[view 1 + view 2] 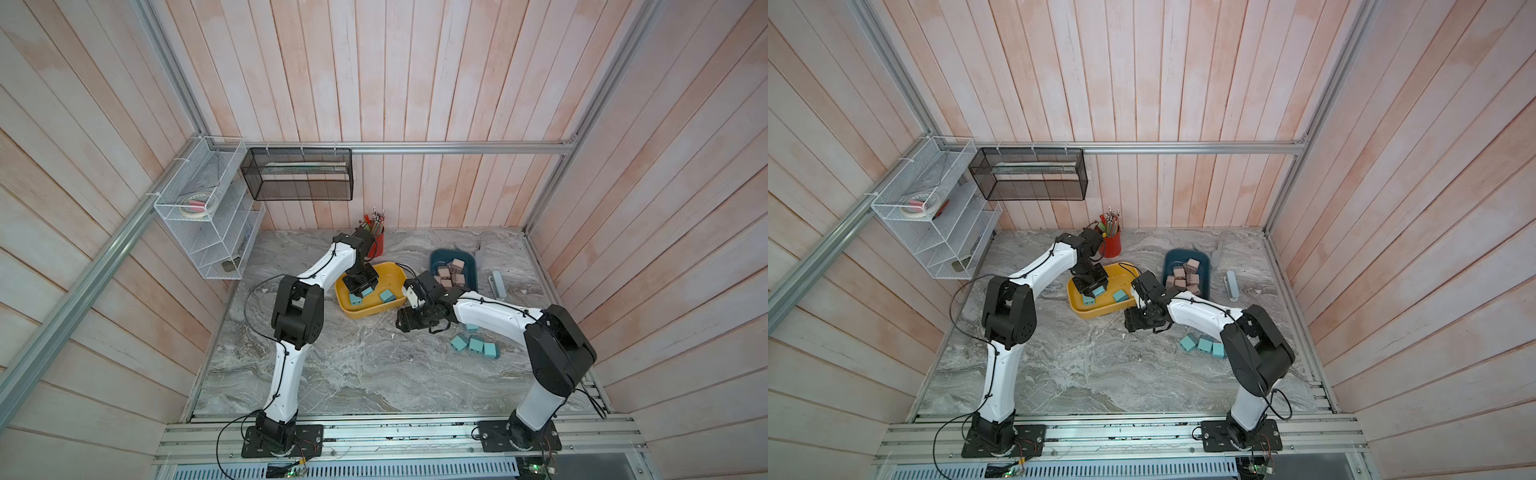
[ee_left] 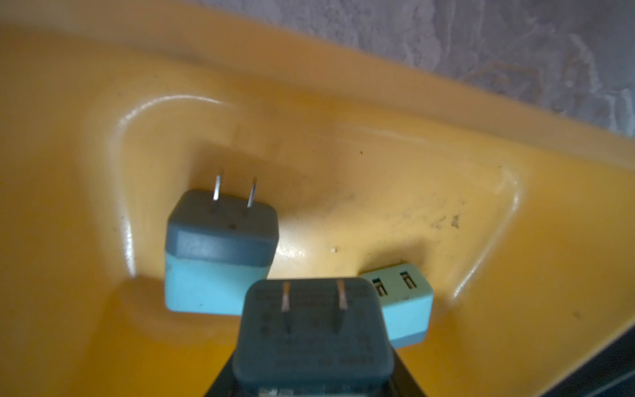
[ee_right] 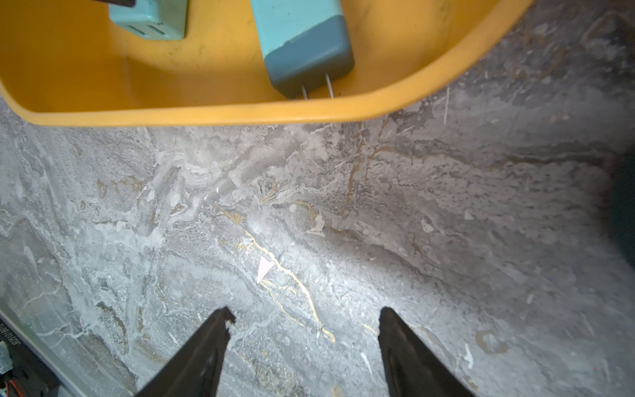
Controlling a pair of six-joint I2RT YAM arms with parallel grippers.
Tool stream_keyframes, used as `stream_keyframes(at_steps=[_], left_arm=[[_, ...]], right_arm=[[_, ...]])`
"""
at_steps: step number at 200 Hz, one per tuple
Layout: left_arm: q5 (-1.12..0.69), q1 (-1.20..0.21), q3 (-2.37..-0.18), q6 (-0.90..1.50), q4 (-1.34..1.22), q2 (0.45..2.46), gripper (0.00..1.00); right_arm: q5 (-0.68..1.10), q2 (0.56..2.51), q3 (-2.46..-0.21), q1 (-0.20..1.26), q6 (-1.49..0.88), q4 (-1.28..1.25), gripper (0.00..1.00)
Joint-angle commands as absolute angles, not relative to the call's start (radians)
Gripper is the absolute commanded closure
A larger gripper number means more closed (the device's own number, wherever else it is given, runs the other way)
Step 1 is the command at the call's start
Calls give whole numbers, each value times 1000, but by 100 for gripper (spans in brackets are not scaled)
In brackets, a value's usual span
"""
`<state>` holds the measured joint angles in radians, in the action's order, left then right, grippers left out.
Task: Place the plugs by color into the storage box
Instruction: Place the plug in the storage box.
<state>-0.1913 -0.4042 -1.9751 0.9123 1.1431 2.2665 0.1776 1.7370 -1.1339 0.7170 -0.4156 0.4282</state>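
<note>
Two blue plugs (image 2: 220, 254) are lying in the yellow tray (image 1: 371, 312) beneath the left gripper (image 1: 364, 288), which is clamping a third plug (image 2: 312, 338). The right gripper (image 3: 305, 312) is hovering wide open over the desk (image 3: 446, 206).

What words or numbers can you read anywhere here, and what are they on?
On the held plug, dark pronged face: faint print, too blurred to read.
On a label strip beyond the table edge: tiny characters, too small to read.
No other writing can be made out.
</note>
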Motion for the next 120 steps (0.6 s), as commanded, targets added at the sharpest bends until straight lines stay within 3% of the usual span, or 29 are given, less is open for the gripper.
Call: stream_keyframes(at_steps=[1,88,120], left_arm=[[-213,-405,-1982,890,1098,2295,57],[-179,-406,-1928,870,1063,2363,54],[-188,-406,-1901,876,1034,2363,47]], right_arm=[[170,1726,-1125,710,-418,457,28],[165,1725,-1113,709,-425,459,28],[164,1726,-1114,707,-428,461,28]])
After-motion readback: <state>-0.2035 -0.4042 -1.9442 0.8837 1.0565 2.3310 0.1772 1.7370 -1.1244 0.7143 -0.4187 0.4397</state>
